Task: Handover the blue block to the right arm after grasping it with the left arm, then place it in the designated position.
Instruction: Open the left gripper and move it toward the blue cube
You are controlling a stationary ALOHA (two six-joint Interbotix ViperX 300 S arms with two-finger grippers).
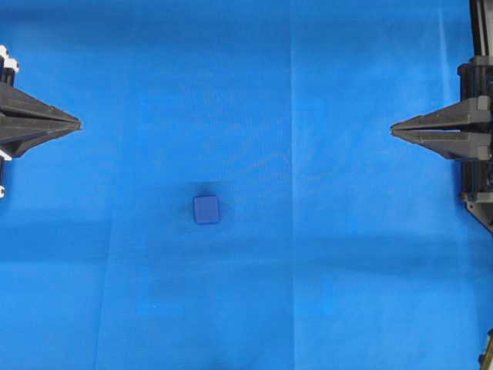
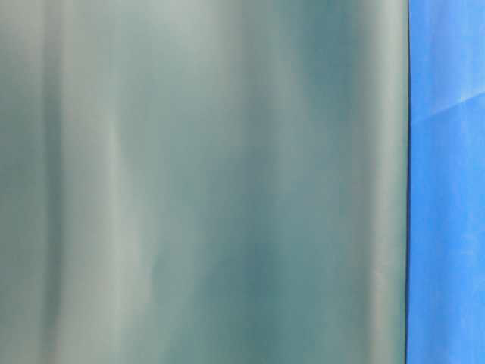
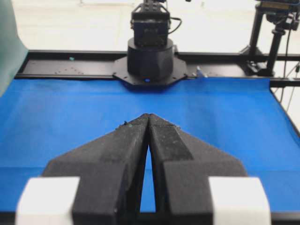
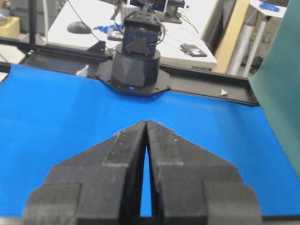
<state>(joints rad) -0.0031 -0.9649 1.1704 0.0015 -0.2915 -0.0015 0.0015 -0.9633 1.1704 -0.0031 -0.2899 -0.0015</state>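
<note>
The blue block [image 1: 206, 209] lies alone on the blue cloth [image 1: 308, 293], a little left of centre and below the line between the two arms. My left gripper [image 1: 78, 122] sits at the left edge, shut, tips touching, nothing in it; the left wrist view shows the same gripper [image 3: 148, 115] pointing across the cloth. At the right edge, my right gripper [image 1: 393, 128] is also shut and empty, and its own view shows that gripper [image 4: 146, 122] with tips together. Both are well apart from the block. Neither wrist view shows the block.
The opposite arm's black base [image 3: 149, 56] stands at the far end in the left wrist view, and the other base [image 4: 136, 61] in the right wrist view. A grey-green sheet [image 2: 204, 182] fills most of the table-level view. Black frame rails [image 4: 206, 82] border the cloth.
</note>
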